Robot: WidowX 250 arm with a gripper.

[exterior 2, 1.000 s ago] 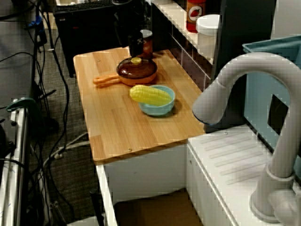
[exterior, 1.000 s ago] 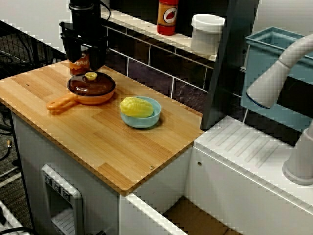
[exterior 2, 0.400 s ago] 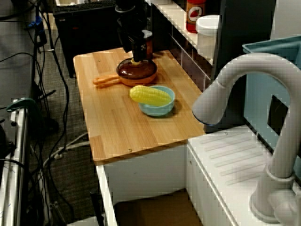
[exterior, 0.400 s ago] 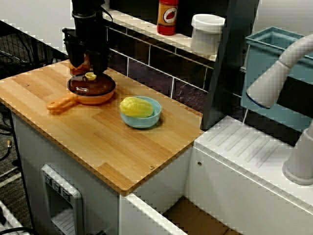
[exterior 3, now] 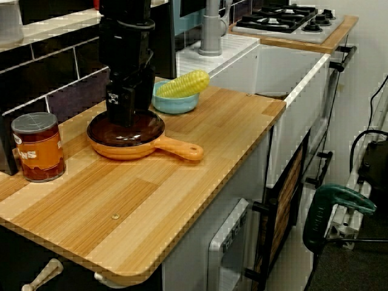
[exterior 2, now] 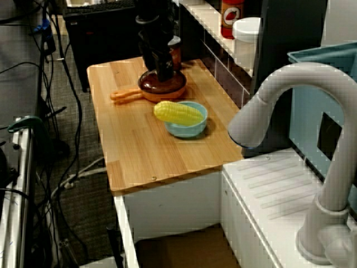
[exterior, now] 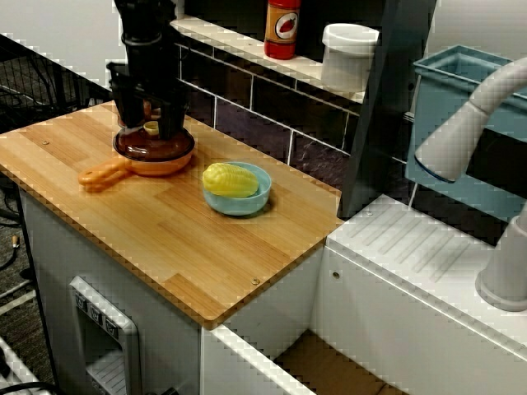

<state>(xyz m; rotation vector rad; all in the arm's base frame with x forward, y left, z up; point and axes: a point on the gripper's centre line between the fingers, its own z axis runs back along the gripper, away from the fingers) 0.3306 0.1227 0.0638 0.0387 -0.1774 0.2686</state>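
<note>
**A:** One gripper (exterior: 151, 133), black, low over the pan (exterior: 103, 174). How do its jaws stand?

**B:** Parted. A finger stands on each side of the small yellow knob (exterior: 152, 127) on top of the lid (exterior: 169, 149), with the tips down close to the lid's surface. I cannot tell whether the pads touch the knob. From the front-side view the fingers hide it altogether. It carries nothing.

**A:** And the count?

**B:** One pan, one lid, one blue bowl (exterior: 239, 206) with one corn cob (exterior: 230, 180) lying in it, and one can (exterior 3: 37, 147). Up on the tiled ledge are one red bottle (exterior: 282, 29) and one white tub (exterior: 349, 56).

**A:** What does the lid look like?

**B:** Round, dark glossy brown, slightly domed. It sits level on the orange pan and covers it out to the rim. The pan stands at the back of the wooden counter (exterior: 165, 239), its handle pointing toward the front edge. The can is near it on one side, the bowl near it on the other, and neither touches.
</note>
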